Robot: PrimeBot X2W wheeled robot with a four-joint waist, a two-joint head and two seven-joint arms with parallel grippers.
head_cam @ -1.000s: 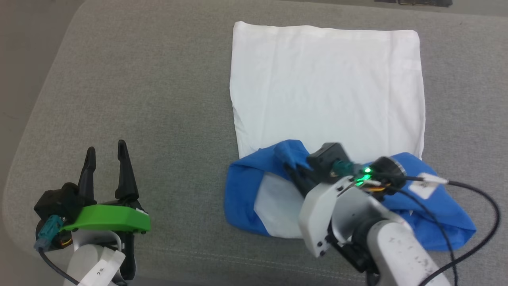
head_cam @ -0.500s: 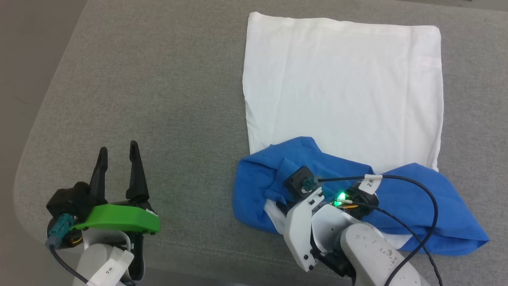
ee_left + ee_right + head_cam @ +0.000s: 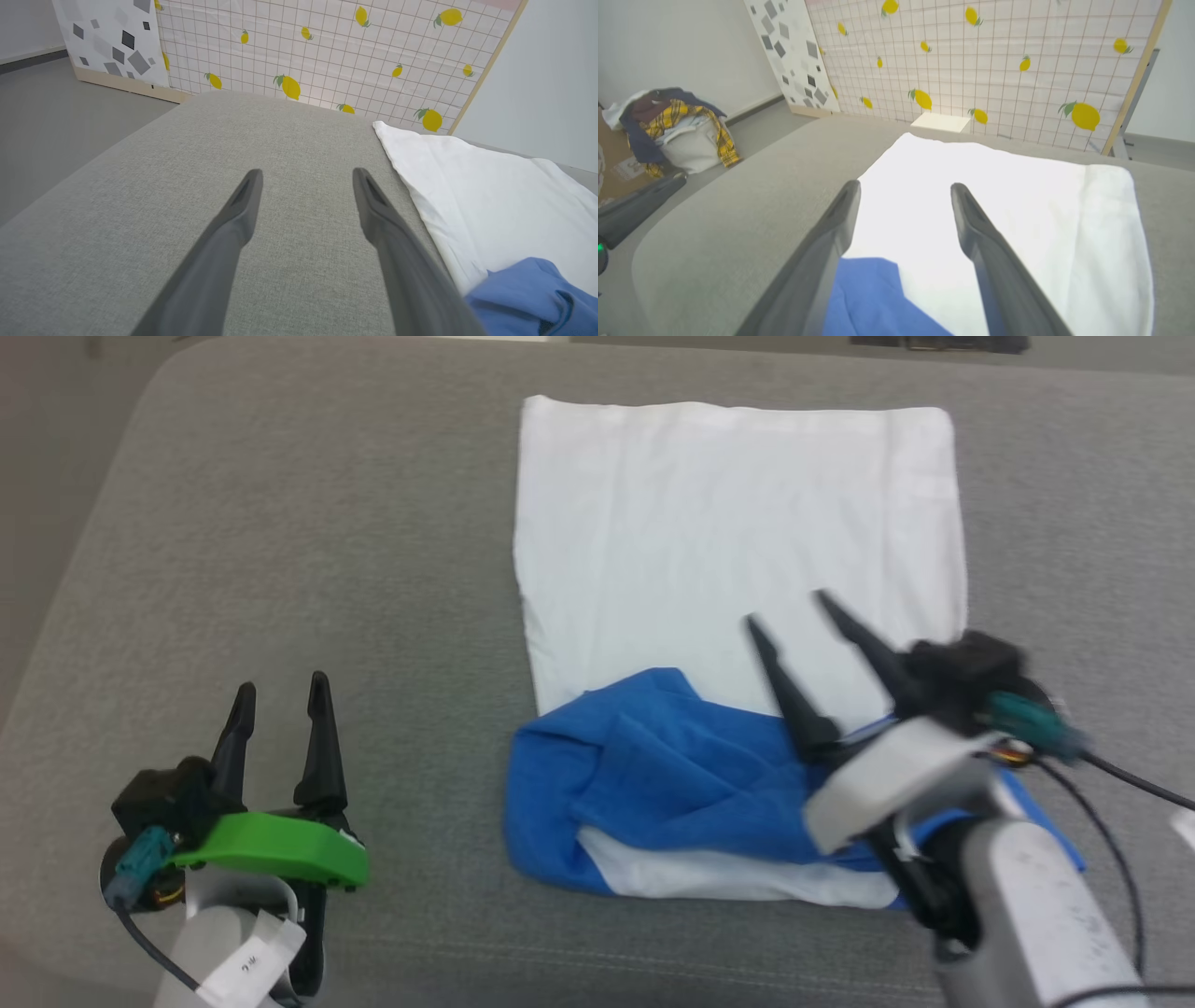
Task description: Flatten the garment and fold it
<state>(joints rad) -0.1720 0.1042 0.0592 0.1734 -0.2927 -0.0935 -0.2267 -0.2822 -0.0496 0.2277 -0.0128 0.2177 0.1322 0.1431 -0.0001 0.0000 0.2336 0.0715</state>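
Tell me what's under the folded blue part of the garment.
Under the garment's blue fold, a white strip shows at the near edge, resting on the grey cushion. Anything deeper is covered.

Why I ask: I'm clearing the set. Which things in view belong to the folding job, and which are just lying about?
Belongs to the job:
- the garment, white with blue sleeves
- the grey cushion under it
- the left claw and the right claw, both open

Just lying about:
- the clothes pile on the floor
- the lemon-print panel
- the small white box
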